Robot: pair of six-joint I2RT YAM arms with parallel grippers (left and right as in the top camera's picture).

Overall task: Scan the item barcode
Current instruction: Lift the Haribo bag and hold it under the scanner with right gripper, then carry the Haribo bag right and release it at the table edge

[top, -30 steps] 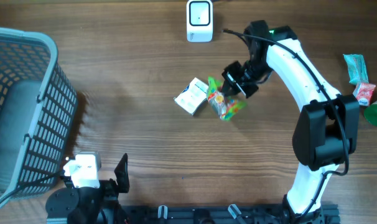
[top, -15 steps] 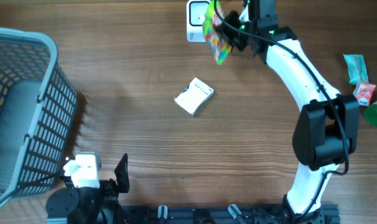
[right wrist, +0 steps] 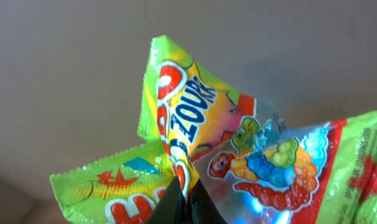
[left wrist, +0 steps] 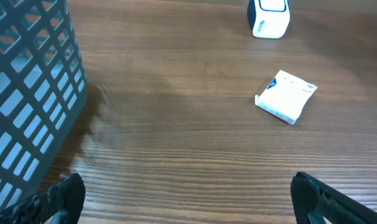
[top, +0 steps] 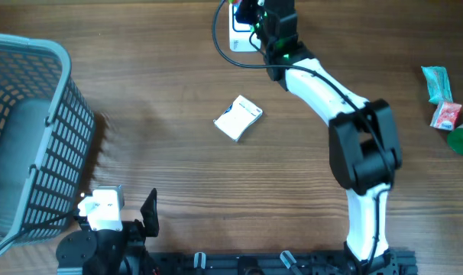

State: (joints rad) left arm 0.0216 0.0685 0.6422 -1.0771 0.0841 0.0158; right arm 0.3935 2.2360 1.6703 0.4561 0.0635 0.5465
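Status: left gripper (left wrist: pixel 188 202) near the base, jaws fully apart, holding nothing | white box (left wrist: pixel 286 96) flat mid-table, apart from both arms | right gripper (right wrist: pixel 185 202) pinched tight on candy bag (right wrist: pixel 195 143), raised at far edge over scanner (left wrist: pixel 269 17) | Progress: item lifted and presented; barcode face not discernible, read unconfirmed; set-down outstanding.

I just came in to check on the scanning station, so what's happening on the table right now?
The right gripper is shut on a bright candy bag and holds it up at the white scanner by the table's far edge, presumably to show the barcode. The left gripper hangs open near the front edge, holding nothing. A small white box lies flat mid-table, and a grey basket sits at the left.
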